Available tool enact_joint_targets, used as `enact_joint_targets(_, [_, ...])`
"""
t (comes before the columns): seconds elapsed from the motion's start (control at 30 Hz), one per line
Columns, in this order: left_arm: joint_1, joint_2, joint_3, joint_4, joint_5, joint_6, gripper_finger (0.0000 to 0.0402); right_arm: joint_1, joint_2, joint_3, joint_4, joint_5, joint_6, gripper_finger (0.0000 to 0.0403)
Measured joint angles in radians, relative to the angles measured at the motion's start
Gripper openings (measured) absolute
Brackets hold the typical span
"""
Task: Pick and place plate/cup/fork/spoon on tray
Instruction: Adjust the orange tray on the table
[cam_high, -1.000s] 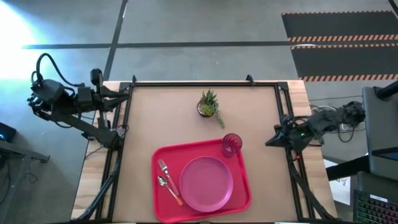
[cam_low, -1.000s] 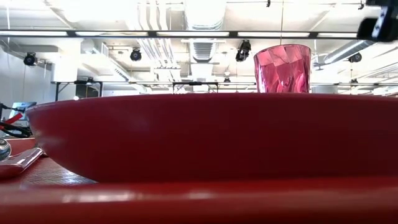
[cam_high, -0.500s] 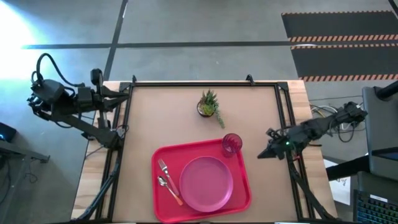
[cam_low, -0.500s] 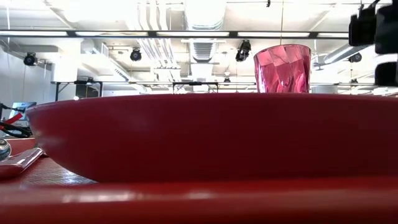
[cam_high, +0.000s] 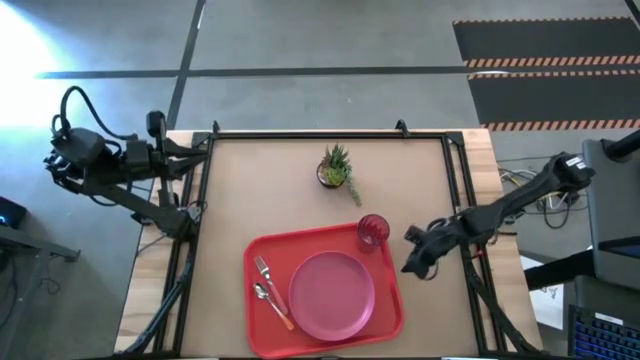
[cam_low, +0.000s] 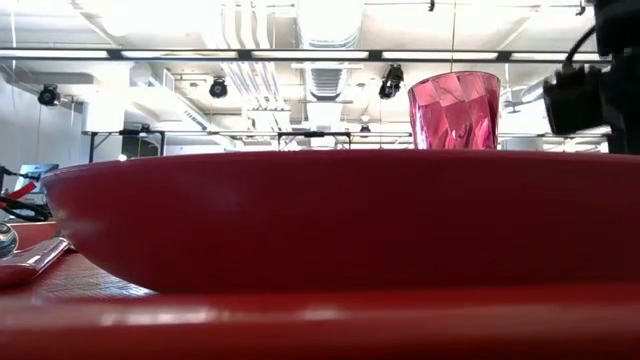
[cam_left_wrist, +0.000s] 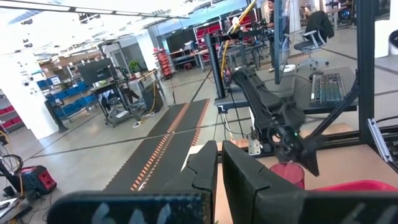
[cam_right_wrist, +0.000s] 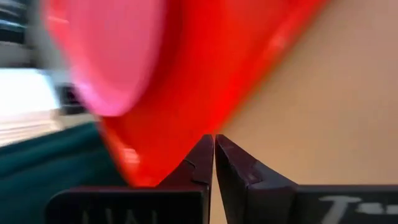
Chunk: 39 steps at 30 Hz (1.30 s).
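Note:
The red tray (cam_high: 262, 330) lies at the table's near middle. On it lie the pink plate (cam_high: 332, 293), the fork (cam_high: 264, 270) and the orange-handled spoon (cam_high: 272, 300), both left of the plate. The red-pink cup (cam_high: 372, 231) stands upright in the tray's far right corner and shows in the low view (cam_low: 455, 110). My right gripper (cam_high: 408, 266) is shut and empty, just off the tray's right rim; its shut fingers show in the right wrist view (cam_right_wrist: 214, 149). My left gripper (cam_left_wrist: 219, 165) is shut and empty, parked at the table's left edge (cam_high: 193, 211).
A small potted green plant (cam_high: 337, 167) stands on the table behind the tray, toward the far edge. Bare tabletop lies left of the tray and between the tray and the plant. Black frame rails (cam_high: 455, 170) run along the table's sides.
My right gripper has come in from the table's right edge toward the tray's right rim, moving left and toward the near edge as the arm stretches out. The cup, plate, fork and spoon have stayed where they were.

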Motion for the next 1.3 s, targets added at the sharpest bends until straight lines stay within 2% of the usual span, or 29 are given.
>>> enact_joint_targets(0.2, [0.0,-0.005,-0.019,0.001,-0.01,0.0,0.0006,0.01,0.24,0.076,0.021,-0.012,-0.039,0.0009])
enact_joint_targets(0.37, [0.0,-0.018,-0.052,0.0,-0.019,0.0,0.0006,0.01,0.399,0.149,0.131,-0.053,-0.081,0.0009])
enact_joint_targets(0.67, [0.0,-0.027,-0.061,0.002,-0.019,-0.024,0.0006,0.018,0.559,0.235,0.178,-0.081,-0.124,0.0009])
enact_joint_targets(0.83, [0.0,-0.037,-0.061,0.004,-0.019,-0.024,0.0006,0.02,0.562,0.243,0.172,-0.079,-0.124,0.0009])
enact_joint_targets(1.0, [0.0,-0.044,-0.061,0.002,-0.018,-0.024,0.0006,0.02,0.481,0.244,0.146,-0.069,-0.113,0.0009])
enact_joint_targets(1.13, [0.0,-0.044,-0.061,0.003,-0.018,-0.024,0.0006,0.02,0.398,0.26,-0.004,-0.014,-0.12,0.0009])
enact_joint_targets(1.3, [0.0,-0.042,-0.061,0.003,-0.018,-0.024,0.0006,0.02,0.338,0.257,-0.22,-0.022,-0.073,0.0009])
